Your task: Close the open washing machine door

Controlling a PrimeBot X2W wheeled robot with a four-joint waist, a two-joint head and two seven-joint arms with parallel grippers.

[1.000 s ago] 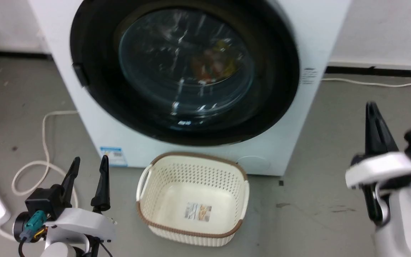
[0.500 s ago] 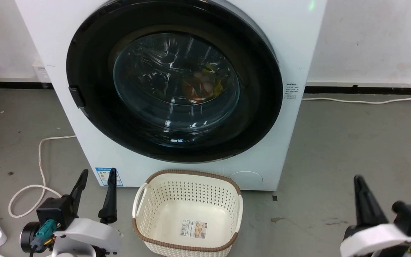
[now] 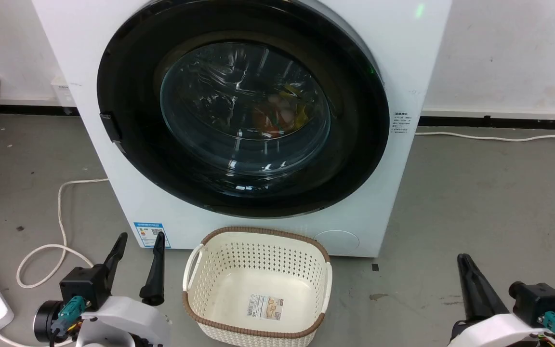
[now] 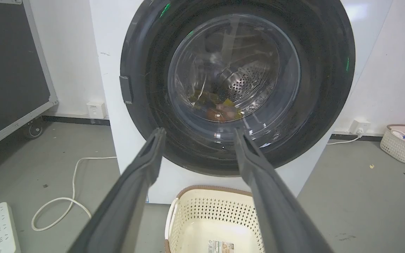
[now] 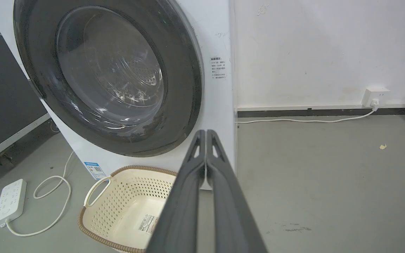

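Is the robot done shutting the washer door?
Looks done: the washing machine door sits flush against the machine's white front. In hand: nothing; the left gripper is open, the right gripper shut, both hanging low, apart from the door. Left: probably nothing, though I cannot tell whether it latched.

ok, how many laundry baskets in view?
2. Empty basket on the floor before the washing machine; second basket by the wall to its right, holding items. Others may be hidden.

Glossy black washing machine door, cream basket
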